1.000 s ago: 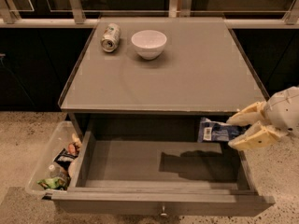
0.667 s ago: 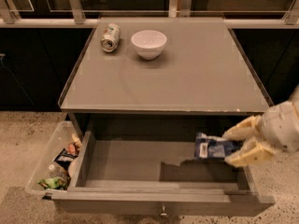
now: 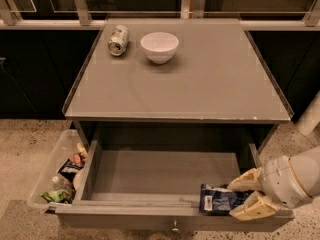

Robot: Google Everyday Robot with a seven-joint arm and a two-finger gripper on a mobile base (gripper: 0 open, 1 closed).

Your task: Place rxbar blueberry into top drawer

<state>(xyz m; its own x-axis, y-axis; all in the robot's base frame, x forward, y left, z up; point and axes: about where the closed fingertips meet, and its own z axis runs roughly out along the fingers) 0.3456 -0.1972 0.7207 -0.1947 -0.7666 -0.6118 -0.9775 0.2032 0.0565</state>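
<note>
Over top drawer (image 3: 160, 173), gripper (image 3: 246, 196) around crinkly rxbar blueberry (image 3: 216, 200)

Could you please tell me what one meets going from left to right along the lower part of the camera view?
Clear plastic bin of snacks → top drawer, open → rxbar blueberry at the drawer's front right → gripper, closed on the bar's right end.

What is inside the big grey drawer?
The rxbar blueberry is at the front right of the top drawer, gripped by the tool. The tool covers the bar's right end.
</note>
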